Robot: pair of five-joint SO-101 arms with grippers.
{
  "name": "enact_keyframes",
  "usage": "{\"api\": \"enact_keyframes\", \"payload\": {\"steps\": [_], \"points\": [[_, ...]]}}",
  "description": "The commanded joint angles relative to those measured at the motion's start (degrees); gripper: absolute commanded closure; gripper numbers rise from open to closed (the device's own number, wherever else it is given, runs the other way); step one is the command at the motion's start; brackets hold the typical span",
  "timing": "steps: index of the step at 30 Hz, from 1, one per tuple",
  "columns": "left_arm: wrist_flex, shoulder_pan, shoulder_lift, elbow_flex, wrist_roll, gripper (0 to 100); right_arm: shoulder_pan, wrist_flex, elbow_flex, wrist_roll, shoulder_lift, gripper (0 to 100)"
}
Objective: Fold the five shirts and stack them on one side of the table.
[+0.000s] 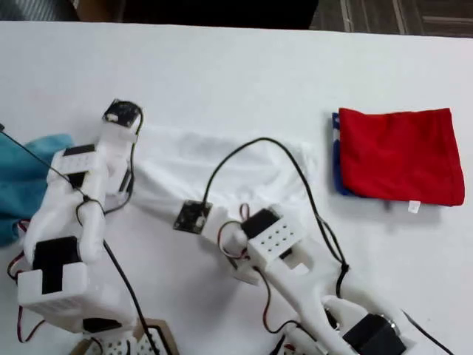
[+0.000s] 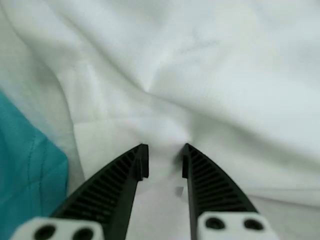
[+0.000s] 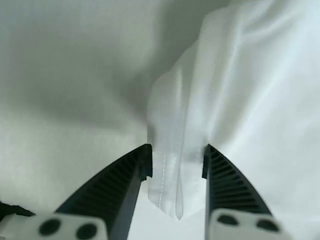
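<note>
1. The white cotton shirt [image 1: 222, 174] lies spread mid-frame on the white table [image 1: 222, 66]. The left gripper [image 2: 164, 156] is open over it, and the right gripper [image 3: 175, 159] on its stitched hem.
2. To fold well, both holds, once made, should probably rise level and travel together, keeping the edge taut.
3. The high view gives the layout: a folded red shirt [image 1: 399, 155] stacked on a blue one [image 1: 336, 159] at right, and a crumpled teal shirt [image 1: 29, 177] at left. The wrist views give each gripper's detail.
</note>
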Motion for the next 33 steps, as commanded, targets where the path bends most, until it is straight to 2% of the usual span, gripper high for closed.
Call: {"api": "enact_keyframes", "payload": {"steps": [1,6,14,17,23,26,32,33], "points": [[-1.3,-0.4,-1.3,0.1,0.4,86,0.0,-3.2,2.8,-0.4,-1.1,80.9],[-1.3,-0.4,-1.3,0.2,0.4,86,0.0,-3.3,5.2,-1.1,-1.1,73.2],[-1.1,-0.4,-1.3,0.4,0.4,86,0.8,-6.4,6.2,-1.1,-0.7,73.4],[-1.0,-0.4,-1.3,0.5,0.4,87,3.4,-7.8,5.5,-1.1,3.4,73.4],[-1.0,-0.4,-1.3,0.5,0.4,87,6.3,-4.4,-5.4,-1.1,17.2,73.8],[-1.0,-0.4,-1.3,0.5,0.4,87,7.2,-2.0,-11.2,-1.1,23.8,78.8],[-0.9,-0.4,-1.3,0.6,0.4,87,7.0,0.7,-15.3,-1.2,29.0,98.8],[-0.9,-0.4,-1.3,0.6,0.4,87,7.2,0.7,-15.4,-1.2,29.0,97.4]]}}
